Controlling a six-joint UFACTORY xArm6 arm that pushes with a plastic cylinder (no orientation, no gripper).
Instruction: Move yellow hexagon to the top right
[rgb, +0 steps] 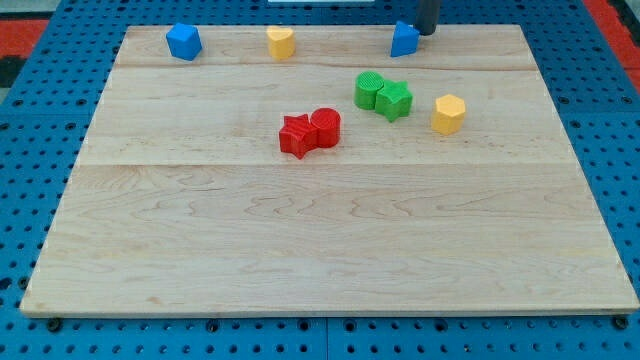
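Note:
The yellow hexagon (448, 114) lies on the wooden board (330, 240), right of centre in the upper half. My tip (427, 31) is at the view's top edge, just right of a blue block (404, 39) and close to it or touching. The tip is well above the yellow hexagon and slightly to its left. Only the rod's lower end shows.
A green cylinder (369, 89) and a green star (394, 100) touch each other just left of the hexagon. A red star (297, 135) and a red cylinder (325, 126) touch near the centre. A blue block (184, 41) and a yellow block (281, 42) sit along the top edge.

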